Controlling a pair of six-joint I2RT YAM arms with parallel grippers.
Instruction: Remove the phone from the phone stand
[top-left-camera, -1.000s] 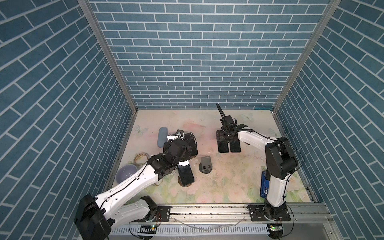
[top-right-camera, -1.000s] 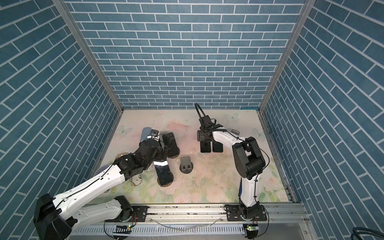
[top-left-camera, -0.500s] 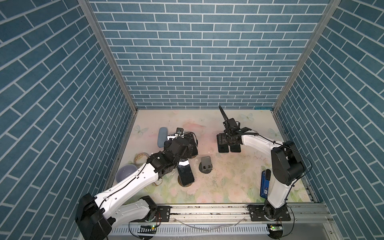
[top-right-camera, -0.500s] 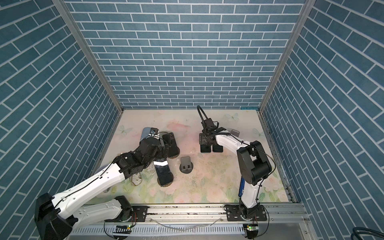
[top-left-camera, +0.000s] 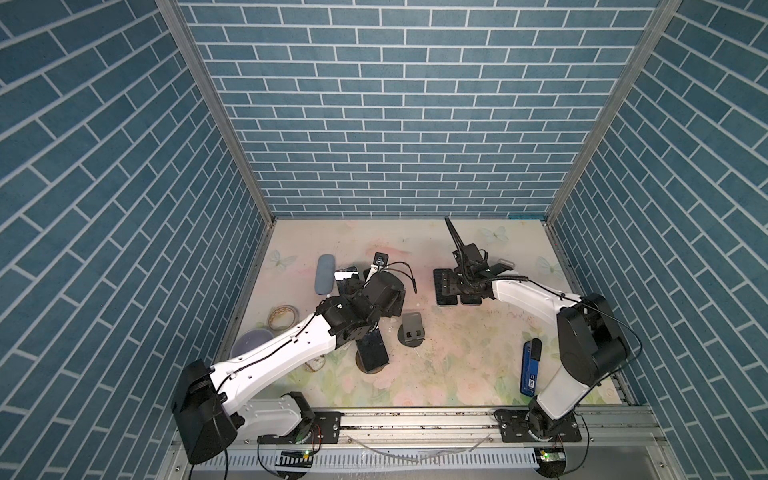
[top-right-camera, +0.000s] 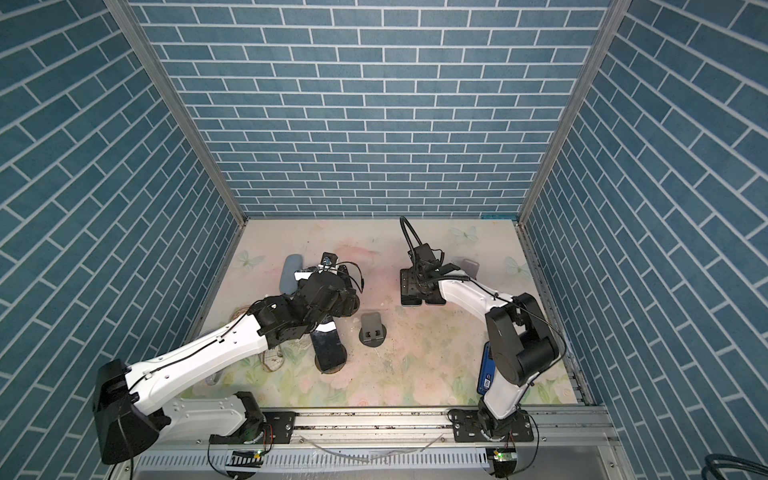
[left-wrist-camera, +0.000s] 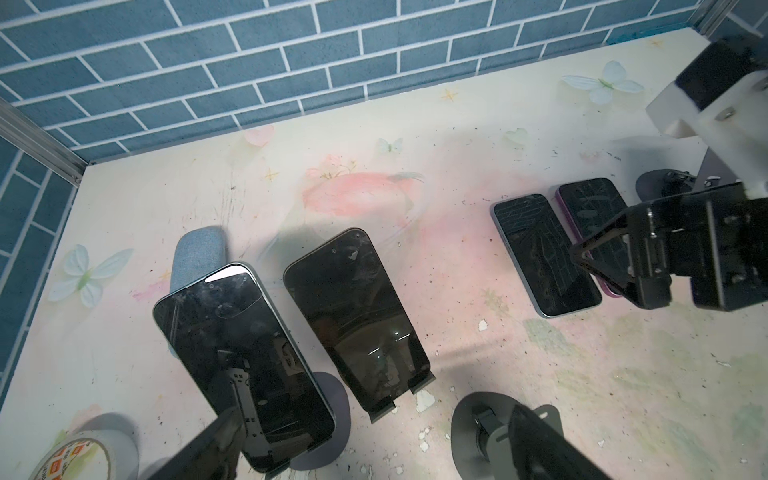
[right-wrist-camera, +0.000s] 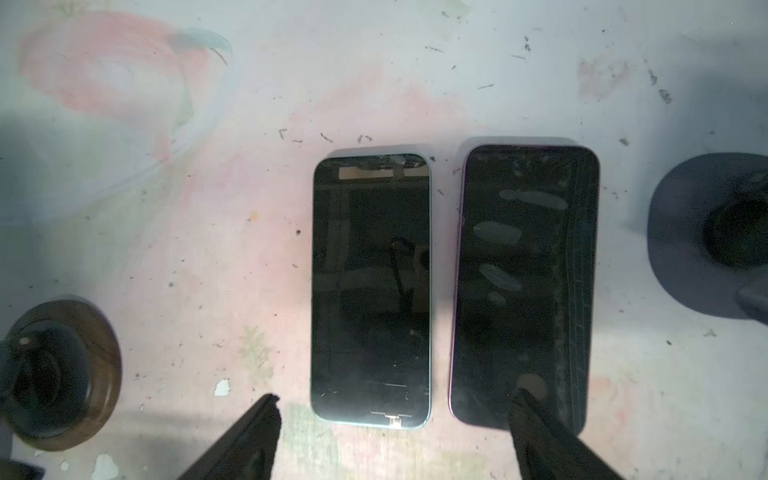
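Note:
Two dark phones lean on phone stands side by side in the left wrist view, one on a round grey base and the other held by two small hooks. My left gripper hangs open just in front of them, gripping nothing. In both top views a third phone rests on a stand nearer the front. My right gripper is open low over two phones lying flat, one teal-edged and one purple-edged. One of its fingers overlaps the purple phone's corner.
An empty grey stand sits mid-table by my left gripper, and another stands to the right of the flat phones. A denim case, a tape roll and a purple bowl lie along the left wall. A blue device stands front right.
My right arm's elbow swung right and toward the front while its gripper stayed over the flat phones, its jaws slightly wider. My left gripper edged a little to the right.

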